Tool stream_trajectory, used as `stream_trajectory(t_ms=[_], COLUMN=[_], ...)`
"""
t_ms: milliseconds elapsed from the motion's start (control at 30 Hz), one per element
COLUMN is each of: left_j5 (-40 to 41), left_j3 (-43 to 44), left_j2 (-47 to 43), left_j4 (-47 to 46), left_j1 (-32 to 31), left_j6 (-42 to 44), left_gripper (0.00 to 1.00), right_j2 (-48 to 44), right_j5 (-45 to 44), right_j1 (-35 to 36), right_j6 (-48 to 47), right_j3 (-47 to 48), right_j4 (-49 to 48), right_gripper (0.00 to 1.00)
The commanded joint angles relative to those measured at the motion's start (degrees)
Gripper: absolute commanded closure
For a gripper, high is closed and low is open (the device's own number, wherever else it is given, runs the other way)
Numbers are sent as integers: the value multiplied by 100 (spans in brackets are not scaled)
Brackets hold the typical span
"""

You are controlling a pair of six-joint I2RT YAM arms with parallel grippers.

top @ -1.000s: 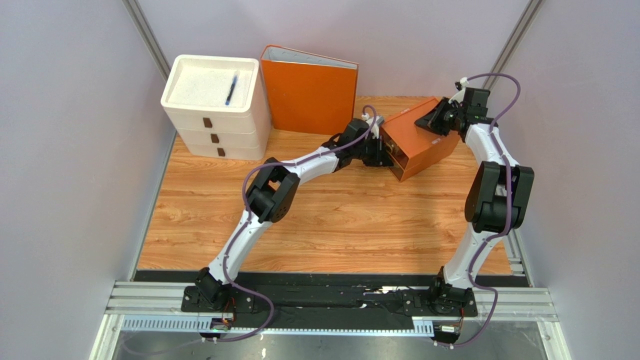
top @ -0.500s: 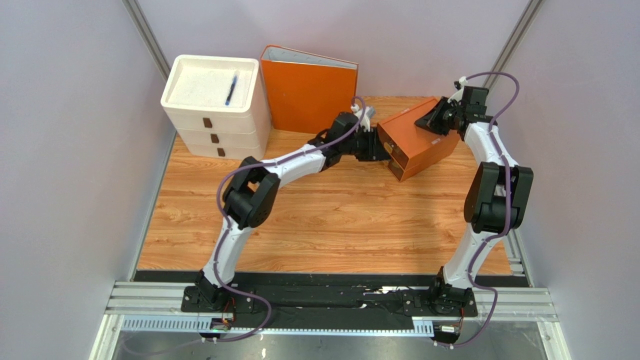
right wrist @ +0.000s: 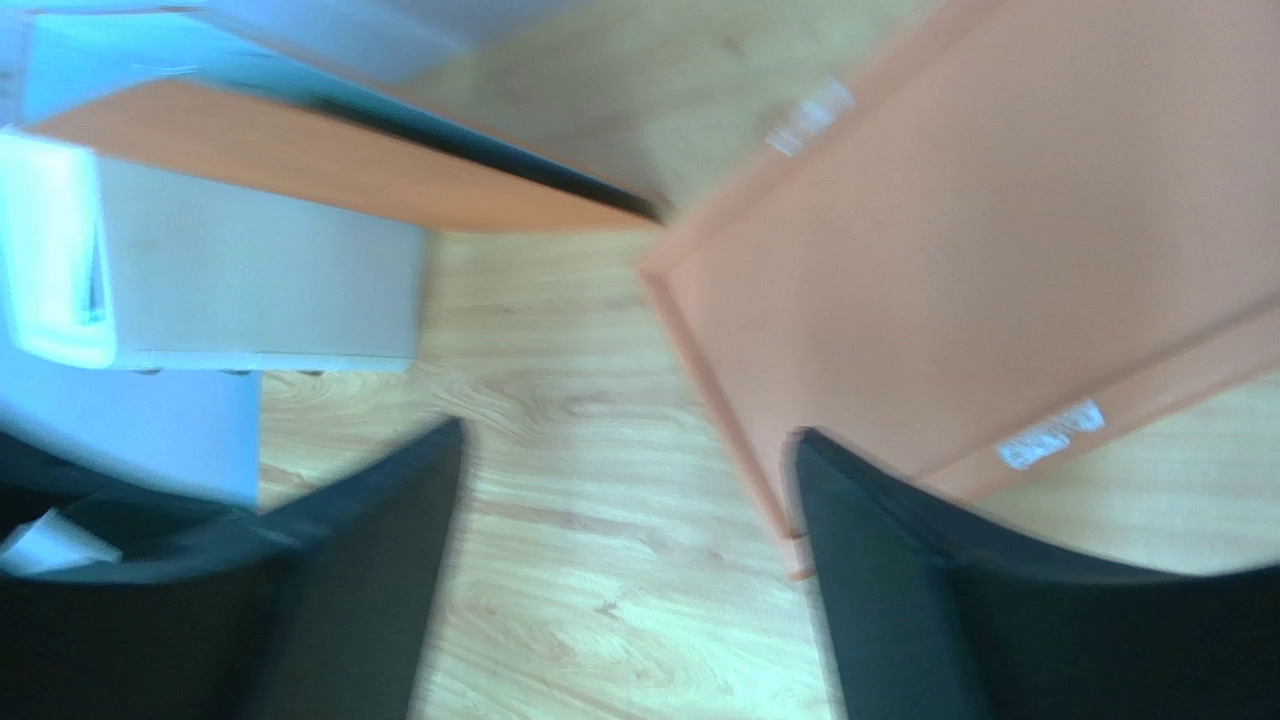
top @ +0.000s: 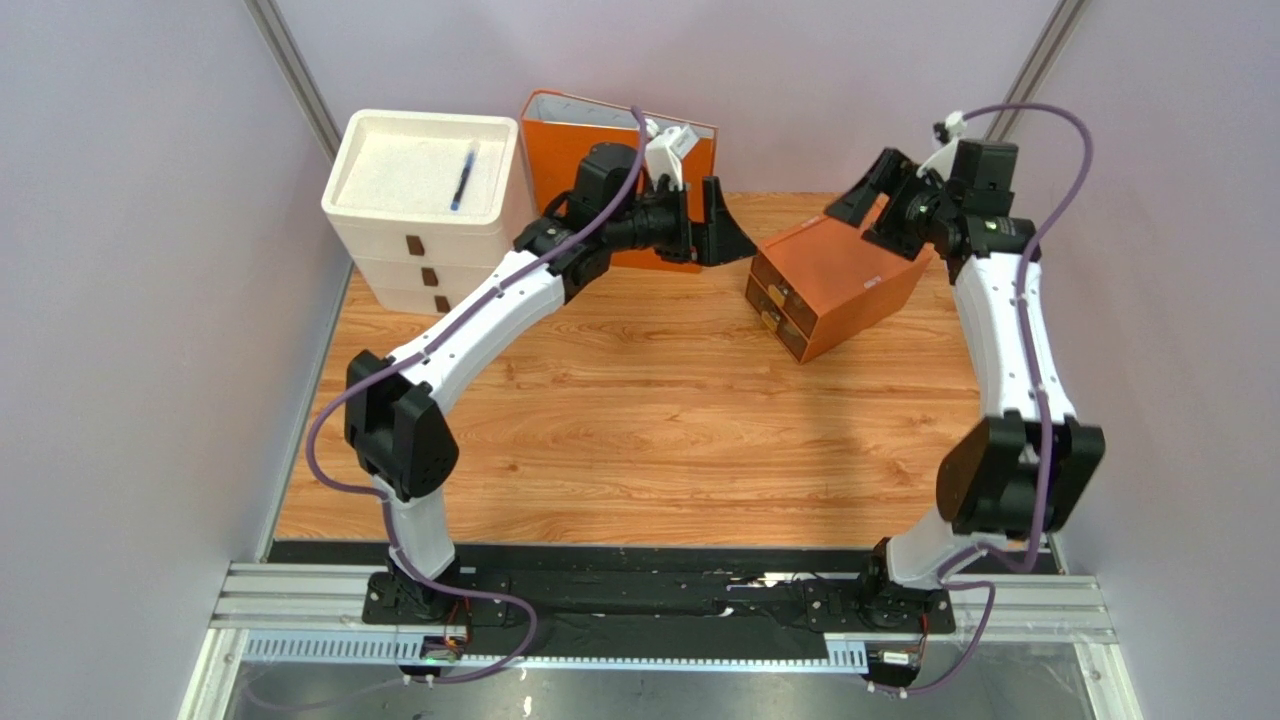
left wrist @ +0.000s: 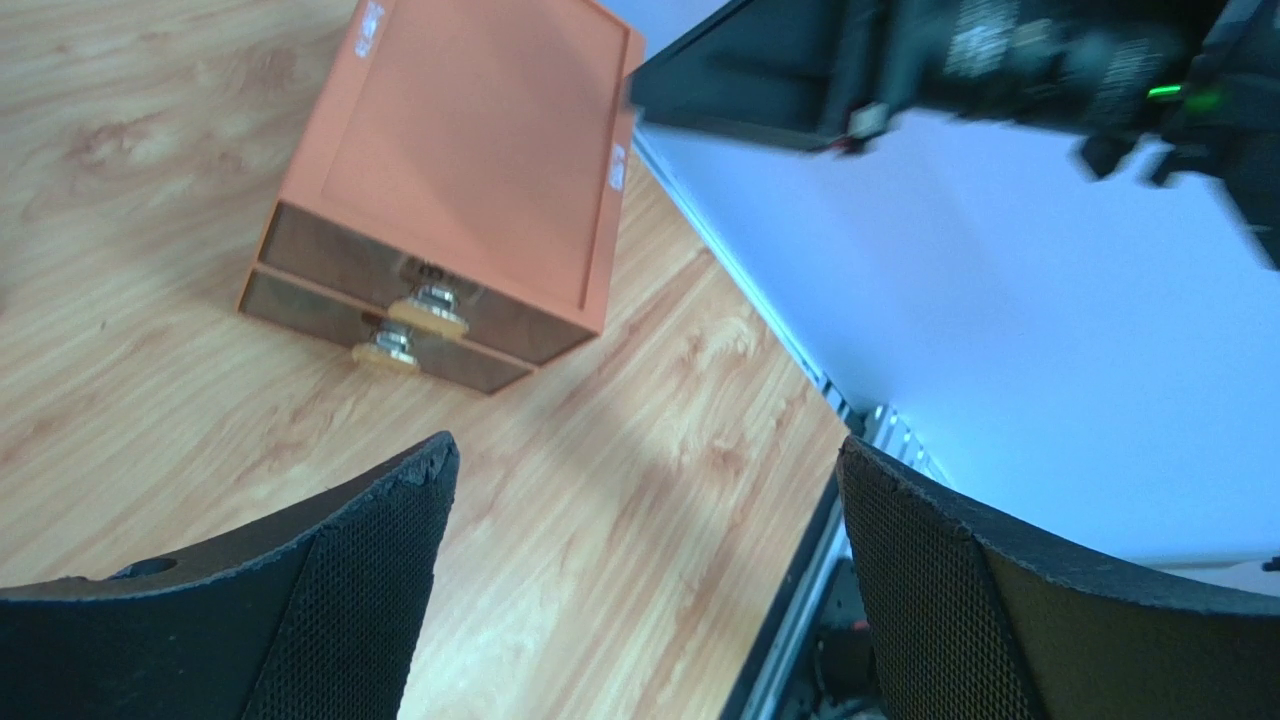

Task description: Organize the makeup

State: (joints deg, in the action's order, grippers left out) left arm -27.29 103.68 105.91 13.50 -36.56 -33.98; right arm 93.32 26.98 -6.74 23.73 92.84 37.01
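Note:
The makeup is out of view in every frame. An orange two-drawer box [top: 830, 282] lies at an angle on the wooden table at the back right. Both of its drawers look pushed in, each with a small round knob [left wrist: 433, 305]. My left gripper [top: 729, 225] hovers open to the left of the box, in front of the binder, with nothing between its fingers [left wrist: 646, 458]. My right gripper [top: 884, 186] hangs open above the box's far right end and also holds nothing [right wrist: 631, 435]. The box's top [right wrist: 1022, 240] is on the right in the right wrist view, which is blurred.
A white three-drawer unit [top: 428, 210] stands at the back left with a blue pen [top: 463, 177] on its top. An orange binder [top: 616, 173] stands upright beside it. Pale walls close in both sides. The table's right edge and rail [left wrist: 819, 495] show in the left wrist view.
Both grippers have opened and drawn away from the orange box. The left arm swung up and back toward the binder. The right arm rose and moved slightly right.

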Motion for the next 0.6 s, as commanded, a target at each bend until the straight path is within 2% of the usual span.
stream_trajectory(t_ms=[0, 33, 100, 133, 200, 367, 467, 567], left_j5=[-268, -503, -1030, -1581, -1919, -2263, -2666, -2467], left_j3=[82, 82, -5, -127, -462, -1015, -1568, -1877], left_j2=[-483, -536, -658, -711, -878, -1325, -1773, -2160], left_j4=[1321, 1461, 1603, 1490, 1305, 1340, 833, 821], left_j1=[341, 551, 780, 990, 1141, 1361, 1370, 1379], left_j6=[234, 216, 269, 225, 111, 303, 392, 409], left_gripper=[1, 1, 1, 1, 1, 1, 0, 1], right_j2=[-1192, -1298, -1578, -1667, -1930, -2326, -2555, -2792], right_j5=[-105, -132, -167, -184, -263, -430, -527, -658], right_j1=[226, 243, 270, 279, 331, 419, 481, 560], right_j6=[70, 97, 176, 220, 220, 141, 167, 194], right_j3=[384, 367, 323, 297, 148, -301, -669, -960], right_j4=[-607, -634, -687, -696, -687, -555, -520, -529], right_gripper=[7, 1, 0, 0, 0, 0, 0, 0])
